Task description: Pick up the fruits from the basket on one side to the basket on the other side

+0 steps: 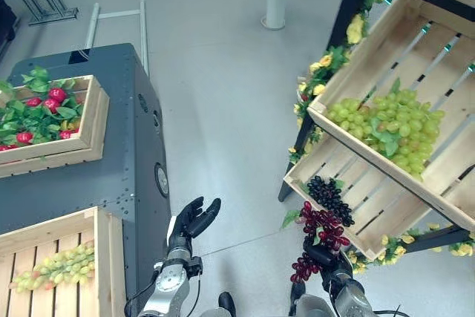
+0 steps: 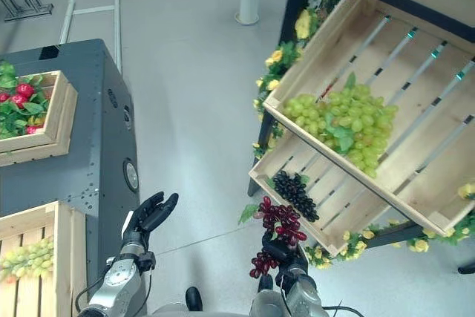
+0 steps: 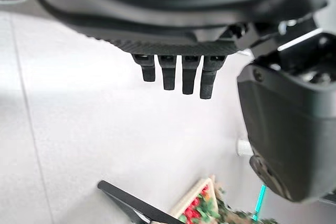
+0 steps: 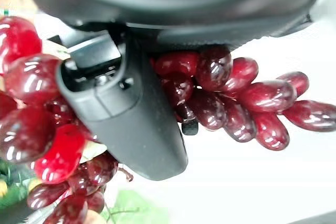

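Red grapes point(image 1: 320, 237) sit clamped in the right hand point(image 1: 324, 265), glossy dark-red oval berries in a long bunch with a green leaf at the top. In the right wrist view the thumb point(image 4: 126, 114) lies across the middle of the bunch, with berries bulging out on both sides of it and more hanging below. The bunch is held in the air just in front of the lower crate point(image 1: 364, 209), near its front rim, above the bare floor point(image 1: 223, 94).

That crate tilts on a dark stand and holds black grapes point(image 1: 329, 196) near the rim. Above the lower crate a second tilted crate point(image 1: 423, 64) holds green grapes point(image 1: 390, 125). Yellow flowers point(image 1: 326, 61) trim the stand's edges.

Across the open floor from the lower crate stands a grey cabinet point(image 1: 126, 154), bearing a crate point(image 1: 104, 257) with pale green grapes point(image 1: 56, 266) and a tray of red fruit point(image 1: 44, 113).

Beside the cabinet, the left hand point(image 1: 189, 224) is raised, fingers point(image 3: 173, 74) straight and apart, holding nothing.
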`<state>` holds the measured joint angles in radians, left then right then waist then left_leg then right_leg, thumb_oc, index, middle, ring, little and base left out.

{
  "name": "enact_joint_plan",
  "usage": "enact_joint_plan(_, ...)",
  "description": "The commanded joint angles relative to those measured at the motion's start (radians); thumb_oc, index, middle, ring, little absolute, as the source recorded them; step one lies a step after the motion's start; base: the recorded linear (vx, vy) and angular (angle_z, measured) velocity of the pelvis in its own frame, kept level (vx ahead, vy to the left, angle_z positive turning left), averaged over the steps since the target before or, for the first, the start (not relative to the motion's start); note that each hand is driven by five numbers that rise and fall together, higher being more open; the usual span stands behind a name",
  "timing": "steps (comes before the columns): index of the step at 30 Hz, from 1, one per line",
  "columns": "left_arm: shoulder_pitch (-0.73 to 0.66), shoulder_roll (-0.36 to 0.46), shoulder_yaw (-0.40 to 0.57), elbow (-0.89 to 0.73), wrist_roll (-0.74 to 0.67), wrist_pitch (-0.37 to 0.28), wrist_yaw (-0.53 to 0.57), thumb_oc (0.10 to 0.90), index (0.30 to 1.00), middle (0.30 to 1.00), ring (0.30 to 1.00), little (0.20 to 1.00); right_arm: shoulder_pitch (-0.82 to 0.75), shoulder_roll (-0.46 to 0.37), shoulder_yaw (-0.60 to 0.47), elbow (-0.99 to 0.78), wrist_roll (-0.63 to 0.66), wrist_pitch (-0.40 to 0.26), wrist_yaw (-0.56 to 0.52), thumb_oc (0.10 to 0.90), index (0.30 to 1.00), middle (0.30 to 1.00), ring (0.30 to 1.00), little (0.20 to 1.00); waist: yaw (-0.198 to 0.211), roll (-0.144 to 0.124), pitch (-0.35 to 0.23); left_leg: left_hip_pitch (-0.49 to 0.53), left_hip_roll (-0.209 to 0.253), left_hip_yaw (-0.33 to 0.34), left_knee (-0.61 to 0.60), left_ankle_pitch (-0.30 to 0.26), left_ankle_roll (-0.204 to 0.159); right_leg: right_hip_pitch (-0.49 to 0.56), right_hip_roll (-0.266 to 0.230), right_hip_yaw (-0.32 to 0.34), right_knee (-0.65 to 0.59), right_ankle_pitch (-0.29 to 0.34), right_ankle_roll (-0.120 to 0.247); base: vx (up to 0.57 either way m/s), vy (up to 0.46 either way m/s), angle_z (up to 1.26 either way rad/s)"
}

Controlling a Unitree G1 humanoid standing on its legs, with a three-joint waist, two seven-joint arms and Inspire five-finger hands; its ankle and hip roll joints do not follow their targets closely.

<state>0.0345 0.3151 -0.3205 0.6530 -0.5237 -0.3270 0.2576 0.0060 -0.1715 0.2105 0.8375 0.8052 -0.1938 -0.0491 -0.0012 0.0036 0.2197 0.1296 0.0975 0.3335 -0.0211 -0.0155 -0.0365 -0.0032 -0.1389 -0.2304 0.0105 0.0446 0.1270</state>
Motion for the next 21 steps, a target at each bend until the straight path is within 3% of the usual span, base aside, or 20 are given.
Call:
enact_joint_plan(1, -0.074, 0.012, 0.04, -0.07, -0.024, -0.051, 0.005, 0.8, 0.9, 0.9, 0.9, 0.9, -0.108, -0.015, -0.026, -0.099, 0.046, -0.106, 0.003, 0.4, 0.3, 0.3, 0.3, 0.3, 0.018, -0.02, 0.017, -0.12, -0.026, -0.041, 0.281, -0.216, 0.08, -0.008, -0.046, -0.008, 0.107, -0.078, -0.008, -0.07, -0.317, -0.44)
enact_joint_plan(2, -0.093, 0.001, 0.044, -0.067, -0.076, -0.043, 0.001, 0.8, 0.9, 0.9, 0.9, 0.9, -0.124, -0.021, -0.019, -0.132, 0.075, -0.108, -0.03, 0.4, 0.3, 0.3, 0.3, 0.3, 0.006, -0.019, 0.037, -0.14, -0.019, -0.052, 0.301, -0.219, 0.077, -0.056, -0.039, 0.025, 0.174, -0.099, -0.005, -0.13, -0.226, -0.24)
enact_joint_plan(3, -0.11, -0.004, 0.047, -0.066, -0.139, -0.044, -0.042, 0.8, 0.9, 0.9, 0.9, 0.9, -0.129, -0.019, -0.019, -0.153, 0.071, -0.129, -0.041, 0.4, 0.3, 0.3, 0.3, 0.3, -0.002, -0.02, 0.059, -0.153, -0.006, -0.039, 0.314, -0.219, 0.072, -0.081, -0.041, 0.015, 0.206, -0.117, -0.011, -0.14, -0.174, -0.04)
enact_joint_plan(4, -0.118, -0.012, 0.05, -0.069, -0.144, -0.049, -0.063, 0.8, 0.9, 0.9, 0.9, 0.9, -0.134, -0.025, -0.024, -0.156, 0.058, -0.142, -0.049, 0.4, 0.3, 0.3, 0.3, 0.3, -0.001, -0.022, 0.075, -0.161, -0.001, -0.03, 0.328, -0.217, 0.066, -0.09, -0.052, -0.01, 0.222, -0.119, -0.016, -0.07, -0.164, 0.06)
enact_joint_plan(7, -0.133, -0.026, 0.008, -0.099, -0.095, -0.094, -0.06, 0.8, 0.9, 0.9, 0.9, 0.9, -0.162, -0.05, -0.052, -0.133, 0.055, -0.176, -0.049, 0.4, 0.3, 0.3, 0.3, 0.3, -0.012, -0.019, 0.108, -0.2, 0.001, -0.055, 0.344, -0.203, 0.057, -0.12, -0.038, 0.008, 0.259, -0.144, -0.031, -0.06, -0.121, -0.02)
enact_joint_plan(12, -0.205, 0.002, -0.041, -0.188, -0.079, -0.086, -0.035, 0.8, 0.9, 0.9, 0.9, 0.9, -0.271, -0.106, -0.06, -0.178, 0.02, -0.214, -0.181, 0.4, 0.3, 0.3, 0.3, 0.3, -0.007, -0.013, 0.19, -0.311, -0.002, -0.056, 0.438, -0.217, 0.054, -0.245, -0.059, -0.011, 0.397, -0.179, -0.043, -0.16, -0.106, 0.04)
enact_joint_plan(15, -0.246, 0.013, -0.061, -0.207, -0.087, -0.082, -0.02, 0.8, 0.9, 0.9, 0.9, 0.9, -0.37, -0.156, -0.069, -0.267, 0.014, -0.185, -0.24, 0.4, 0.3, 0.3, 0.3, 0.3, -0.011, -0.008, 0.248, -0.425, 0.008, -0.064, 0.562, -0.257, 0.06, -0.357, -0.079, -0.011, 0.533, -0.217, -0.067, -0.14, -0.035, 0.05)
enact_joint_plan(21, -0.281, 0.02, -0.088, -0.238, -0.071, -0.092, 0.018, 0.8, 0.9, 0.9, 0.9, 0.9, -0.499, -0.25, -0.118, -0.245, -0.04, -0.157, -0.316, 0.4, 0.3, 0.3, 0.3, 0.3, -0.002, 0.007, 0.29, -0.571, 0.014, -0.096, 0.729, -0.319, 0.076, -0.48, -0.103, -0.009, 0.686, -0.264, -0.092, -0.06, 0.03, 0.04)
